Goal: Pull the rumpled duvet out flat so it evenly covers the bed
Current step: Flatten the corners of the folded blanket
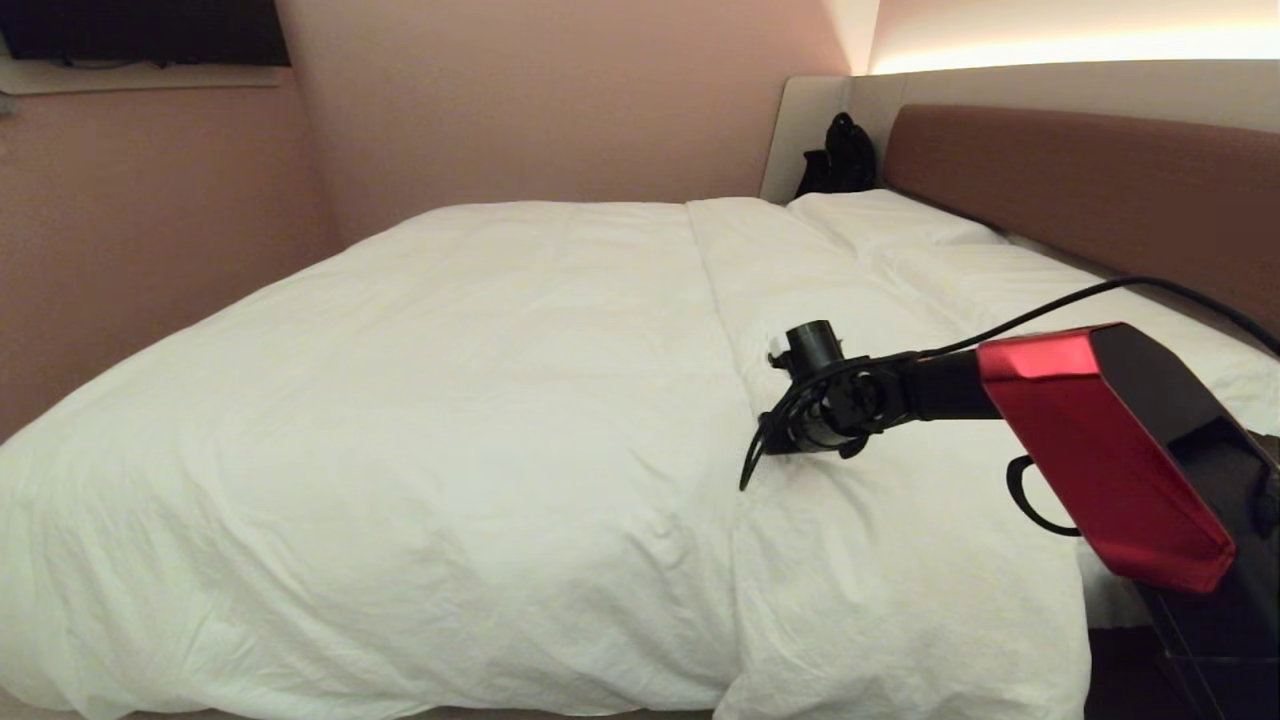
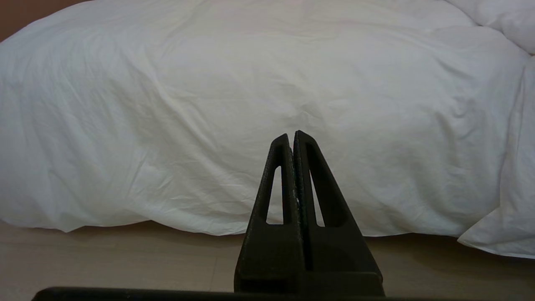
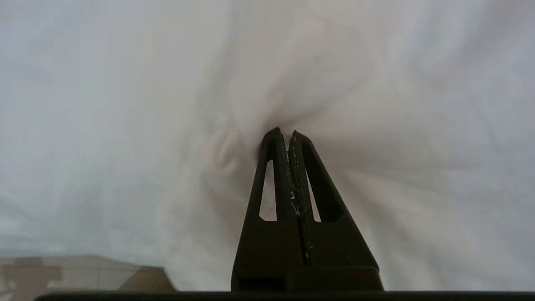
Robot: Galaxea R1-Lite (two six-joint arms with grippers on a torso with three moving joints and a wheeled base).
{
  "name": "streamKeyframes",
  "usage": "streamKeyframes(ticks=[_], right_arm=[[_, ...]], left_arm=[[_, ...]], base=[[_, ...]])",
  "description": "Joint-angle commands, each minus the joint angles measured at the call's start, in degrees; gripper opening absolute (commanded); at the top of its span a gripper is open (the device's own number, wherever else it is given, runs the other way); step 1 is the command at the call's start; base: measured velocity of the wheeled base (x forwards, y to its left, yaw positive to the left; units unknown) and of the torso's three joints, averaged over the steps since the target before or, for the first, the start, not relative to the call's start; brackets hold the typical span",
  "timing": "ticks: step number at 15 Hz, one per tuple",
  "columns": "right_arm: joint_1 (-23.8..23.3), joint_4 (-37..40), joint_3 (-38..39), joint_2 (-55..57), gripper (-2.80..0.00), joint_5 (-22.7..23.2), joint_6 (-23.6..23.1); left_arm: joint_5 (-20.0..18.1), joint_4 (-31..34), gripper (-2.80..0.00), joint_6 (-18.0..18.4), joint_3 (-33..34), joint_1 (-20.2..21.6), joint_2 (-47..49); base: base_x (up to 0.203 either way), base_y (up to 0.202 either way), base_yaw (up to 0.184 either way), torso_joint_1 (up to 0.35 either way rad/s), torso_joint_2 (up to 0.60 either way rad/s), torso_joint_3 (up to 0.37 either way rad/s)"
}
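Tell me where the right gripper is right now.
In the head view the right gripper is right of centre, tips pressed into the duvet at its fold line, below the pillows.

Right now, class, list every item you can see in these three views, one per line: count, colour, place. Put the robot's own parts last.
duvet: one, white, spread over most of the bed, hanging over the near edge.
pillows: white, count unclear, at the headboard end.
headboard: one, reddish-brown, far right, set in a beige panel.
bag: one, black, in the corner beside the headboard.
screen: one, dark, on the pink wall, upper left.
floor: beige, below the duvet's edge.
right end effector: one, black, shut, tips pinching a fold of the duvet.
left end effector: one, black, shut, low, facing the bed's side.
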Motion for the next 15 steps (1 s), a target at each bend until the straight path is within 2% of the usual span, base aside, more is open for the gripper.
streamKeyframes(ticks=[1,5,15], right_arm=[[0.7,0.3,0.0,-0.4,-2.8,1.7,0.1],[1.3,0.3,0.0,0.4,-2.8,4.2,-0.1],[5.7,0.6,0.6,-2.6,-2.8,4.4,-0.2]], left_arm=[[0.0,0.0,-2.8,0.0,0.0,0.0,0.0],[0.0,0.0,-2.8,0.0,0.0,0.0,0.0],[0.0,0.0,-2.8,0.0,0.0,0.0,0.0]], base=[[0.0,0.0,0.0,0.0,0.0,0.0],[0.0,0.0,0.0,0.0,0.0,0.0],[0.0,0.0,0.0,0.0,0.0,0.0]])
